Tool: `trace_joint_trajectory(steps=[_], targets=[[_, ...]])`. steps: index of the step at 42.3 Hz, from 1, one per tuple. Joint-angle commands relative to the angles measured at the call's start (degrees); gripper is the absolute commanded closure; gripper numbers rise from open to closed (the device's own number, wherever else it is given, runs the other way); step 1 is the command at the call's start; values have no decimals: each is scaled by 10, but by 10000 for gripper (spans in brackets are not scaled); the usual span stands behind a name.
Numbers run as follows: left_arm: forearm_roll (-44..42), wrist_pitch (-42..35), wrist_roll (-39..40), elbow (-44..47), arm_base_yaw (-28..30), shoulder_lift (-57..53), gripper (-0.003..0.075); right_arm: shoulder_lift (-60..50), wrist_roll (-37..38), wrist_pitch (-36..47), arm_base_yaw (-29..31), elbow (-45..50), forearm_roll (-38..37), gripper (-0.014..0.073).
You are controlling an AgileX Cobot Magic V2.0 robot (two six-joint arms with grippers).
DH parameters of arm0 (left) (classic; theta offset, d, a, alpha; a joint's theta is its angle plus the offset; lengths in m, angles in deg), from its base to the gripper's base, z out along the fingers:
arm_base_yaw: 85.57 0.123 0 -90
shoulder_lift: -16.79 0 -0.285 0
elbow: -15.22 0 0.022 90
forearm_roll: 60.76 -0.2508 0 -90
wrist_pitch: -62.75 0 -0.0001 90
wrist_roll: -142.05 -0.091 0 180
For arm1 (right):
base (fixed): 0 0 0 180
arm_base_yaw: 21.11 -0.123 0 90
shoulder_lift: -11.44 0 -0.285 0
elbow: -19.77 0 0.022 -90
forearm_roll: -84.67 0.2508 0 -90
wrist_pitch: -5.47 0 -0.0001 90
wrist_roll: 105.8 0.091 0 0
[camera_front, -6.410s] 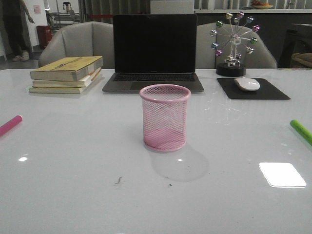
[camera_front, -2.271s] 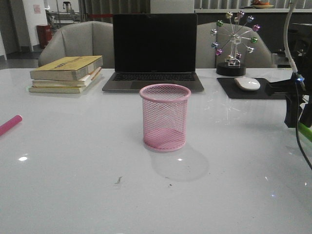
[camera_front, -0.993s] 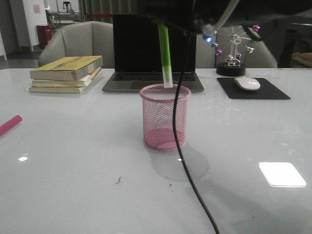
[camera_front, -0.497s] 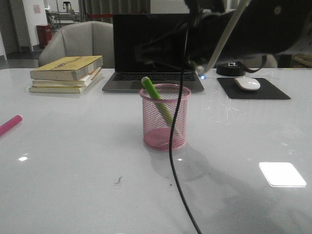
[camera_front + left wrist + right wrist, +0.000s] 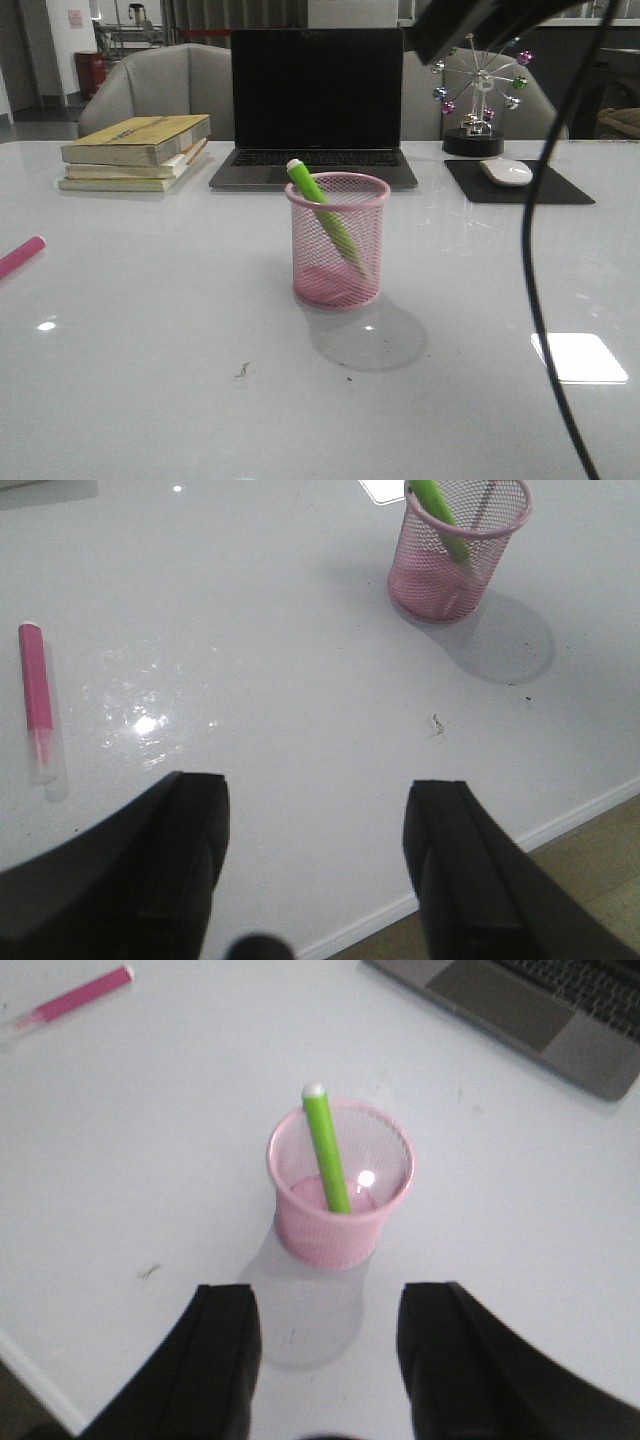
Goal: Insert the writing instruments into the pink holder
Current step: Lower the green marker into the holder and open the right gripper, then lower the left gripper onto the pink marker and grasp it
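Observation:
The pink mesh holder (image 5: 337, 240) stands mid-table. The lime green marker (image 5: 322, 214) leans inside it, white tip up over the left rim; it also shows in the right wrist view as marker (image 5: 326, 1150) in holder (image 5: 340, 1225), and in the left wrist view as marker (image 5: 437, 508) in holder (image 5: 459, 552). The magenta marker (image 5: 20, 256) lies flat at the table's left edge, seen too as marker (image 5: 35, 692) and marker (image 5: 72, 998). My right gripper (image 5: 328, 1305) hangs open high above the holder, empty. My left gripper (image 5: 318, 800) is open, empty, over the table's near edge.
An open, dark-screen laptop (image 5: 316, 105) sits behind the holder, a stack of books (image 5: 138, 150) to its left, a mouse (image 5: 507, 172) on a black pad and a ball ornament (image 5: 479, 90) to its right. The right arm's black cable (image 5: 535, 260) hangs down across the right side.
The right gripper brought the green marker from the table's right edge over the holder and let it drop in. The arm has since risen up and to the right.

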Motion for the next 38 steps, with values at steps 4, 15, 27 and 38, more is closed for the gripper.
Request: trace_joint_trajectory(steps=[4, 15, 27, 38], targets=[[12, -33, 1, -19, -4, 2, 285, -51, -7, -26, 1, 0, 42, 234], [-68, 19, 70, -67, 45, 76, 189, -55, -7, -36, 1, 0, 49, 233], [-70, 44, 69, -187, 133, 278, 178, -55, -7, -36, 1, 0, 49, 233], [-74, 78, 69, -352, 186, 485, 178, -55, -7, -36, 1, 0, 49, 232]])
